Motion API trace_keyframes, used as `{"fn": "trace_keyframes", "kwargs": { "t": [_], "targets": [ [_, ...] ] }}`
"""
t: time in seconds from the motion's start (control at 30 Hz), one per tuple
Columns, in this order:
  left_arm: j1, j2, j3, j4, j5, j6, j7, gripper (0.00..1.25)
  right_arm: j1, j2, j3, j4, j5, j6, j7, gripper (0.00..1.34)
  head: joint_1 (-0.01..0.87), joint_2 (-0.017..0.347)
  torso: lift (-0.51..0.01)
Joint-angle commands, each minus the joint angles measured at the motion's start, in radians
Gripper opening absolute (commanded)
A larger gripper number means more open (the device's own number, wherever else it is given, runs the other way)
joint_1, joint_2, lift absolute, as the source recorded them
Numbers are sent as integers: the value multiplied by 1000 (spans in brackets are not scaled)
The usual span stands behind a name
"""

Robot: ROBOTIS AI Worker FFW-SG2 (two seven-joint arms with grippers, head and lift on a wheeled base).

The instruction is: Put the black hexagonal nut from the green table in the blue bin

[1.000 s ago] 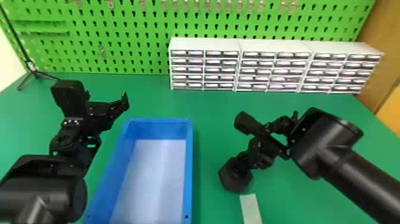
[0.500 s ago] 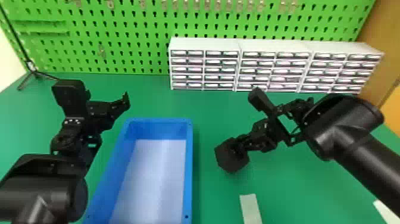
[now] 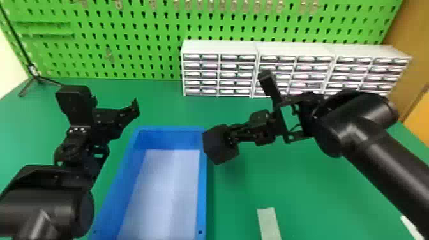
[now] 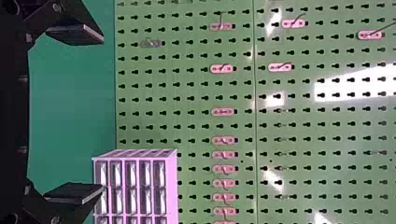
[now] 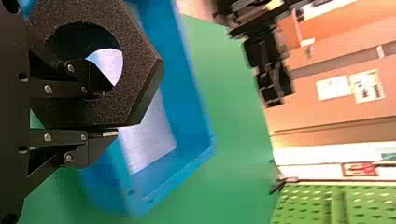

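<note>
The black hexagonal nut (image 3: pixel 217 145) is held up off the table beside the right rim of the blue bin (image 3: pixel 202 191), near its far corner. My right gripper (image 3: pixel 230 137) is shut on one side of the nut's ring. In the right wrist view, the nut (image 5: pixel 140 70) has one finger of the right gripper (image 5: pixel 103 109) through its hole and the other against its outer side; the blue bin (image 5: pixel 180 88) lies beyond. My left gripper (image 3: pixel 118 119) is parked left of the bin; in the left wrist view the left gripper (image 4: pixel 100 115) stands open.
White drawer cabinets (image 3: pixel 220 75) stand along the back of the green table (image 3: pixel 303 185), before a green pegboard (image 3: pixel 127 41). A pale strip (image 3: pixel 268 223) lies on the table right of the bin. A black tripod stand (image 3: pixel 35 76) is at the far left.
My right arm has lifted the nut and carried it away from the table's front and to the left, up to the bin's right rim. The left arm has kept still.
</note>
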State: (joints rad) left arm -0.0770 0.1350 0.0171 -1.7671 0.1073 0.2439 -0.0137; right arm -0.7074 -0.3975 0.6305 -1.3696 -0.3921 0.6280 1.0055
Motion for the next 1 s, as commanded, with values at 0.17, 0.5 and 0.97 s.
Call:
{"fn": "trace_keyframes", "kwargs": {
  "t": [0.17, 0.5, 0.97],
  "targets": [
    [0, 0, 3, 0, 2, 0, 0, 1086, -32, 58, 40, -39, 19, -14, -18, 339, 683, 28, -96],
    [-1, 0, 1, 0, 2, 0, 0, 1086, -81, 103, 179, -42, 64, -47, -53, 338, 683, 28, -96],
    [-7, 0, -2, 0, 3, 0, 0, 1086, -124, 131, 330, -22, 170, -57, -102, 336, 683, 28, -96]
  ]
}}
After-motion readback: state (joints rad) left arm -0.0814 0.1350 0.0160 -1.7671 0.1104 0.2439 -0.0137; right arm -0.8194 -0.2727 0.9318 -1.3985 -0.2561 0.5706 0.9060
